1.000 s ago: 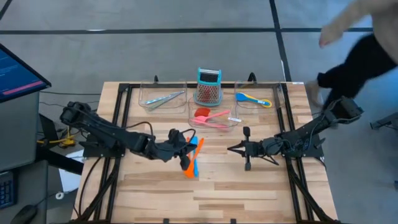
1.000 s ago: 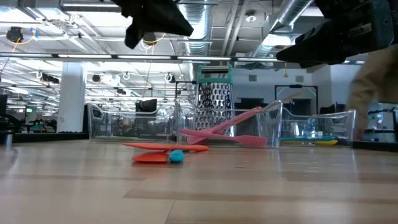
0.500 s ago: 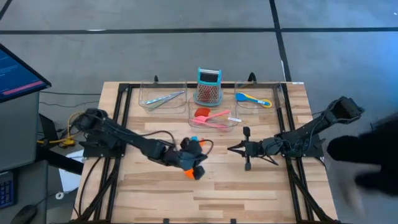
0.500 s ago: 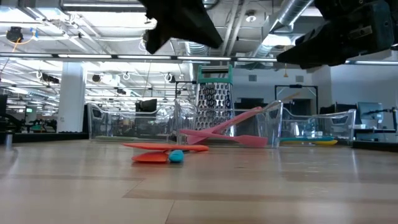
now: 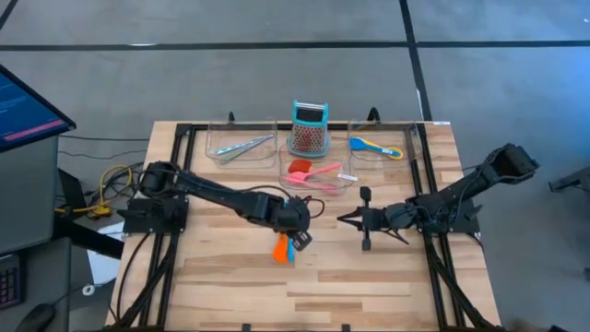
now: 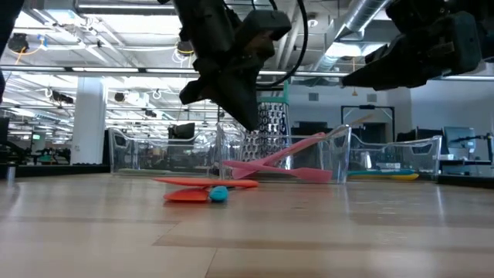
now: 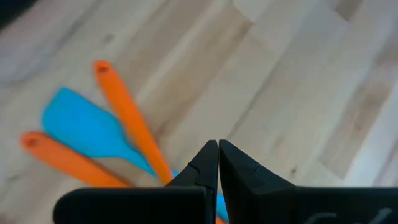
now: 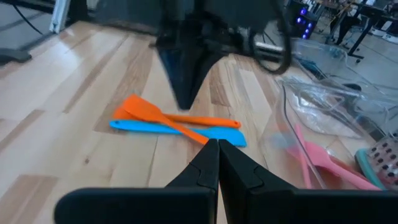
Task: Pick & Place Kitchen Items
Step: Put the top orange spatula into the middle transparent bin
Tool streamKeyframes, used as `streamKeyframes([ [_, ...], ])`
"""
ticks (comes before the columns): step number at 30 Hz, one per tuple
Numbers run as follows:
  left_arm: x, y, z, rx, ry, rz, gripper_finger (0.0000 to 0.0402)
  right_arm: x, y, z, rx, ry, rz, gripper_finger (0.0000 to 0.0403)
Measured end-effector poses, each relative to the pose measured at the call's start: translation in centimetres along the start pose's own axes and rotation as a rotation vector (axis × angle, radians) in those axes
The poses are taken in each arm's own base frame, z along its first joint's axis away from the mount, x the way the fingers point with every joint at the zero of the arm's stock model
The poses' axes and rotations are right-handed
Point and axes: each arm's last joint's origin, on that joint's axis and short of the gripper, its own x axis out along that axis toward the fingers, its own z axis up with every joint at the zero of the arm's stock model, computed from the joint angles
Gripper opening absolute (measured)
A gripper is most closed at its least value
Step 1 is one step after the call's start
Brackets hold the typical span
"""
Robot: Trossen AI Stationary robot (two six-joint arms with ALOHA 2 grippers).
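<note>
So the left gripper [image 5: 297,224] is seen pinched fully closed, nothing held, hanging just above the orange spatula [image 5: 281,245] and blue spatula [image 5: 290,250] crossed on the desk [image 5: 369,277]. Off to the side, the right gripper [image 5: 343,220] is parked, closed and empty too.

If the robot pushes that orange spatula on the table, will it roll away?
Probably not. The orange spatula looks flat and slim, so it would likely slide or spin rather than roll. It lies crossed over the blue spatula, so a push may drag that along. It looks like light plastic.
</note>
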Motion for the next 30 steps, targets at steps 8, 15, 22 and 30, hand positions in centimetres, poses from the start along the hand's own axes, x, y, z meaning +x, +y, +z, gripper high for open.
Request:
streamKeyframes([
  [8, 0.9, 1.8, 1.6, -0.047, 0.009, 0.061, 0.0001, 0.0, -0.1, -0.3, -0.013, 0.030, -0.001, 0.0000],
  [15, 3.8, 2.2, 0.6, -0.044, 0.132, 0.063, 0.0002, 0.0, 0.0, -0.4, -0.015, 0.034, -0.001, 0.0000],
  [22, 4.2, 2.5, 0.1, -0.040, 0.158, 0.074, 0.0012, 0.0, 0.0, -0.5, -0.022, 0.050, 0.001, 0.0000],
  [30, 4.3, 2.6, 0.0, -0.040, 0.160, 0.076, 0.0065, 0.0, 0.0, -0.6, -0.017, 0.060, 0.001, 0.0000],
])
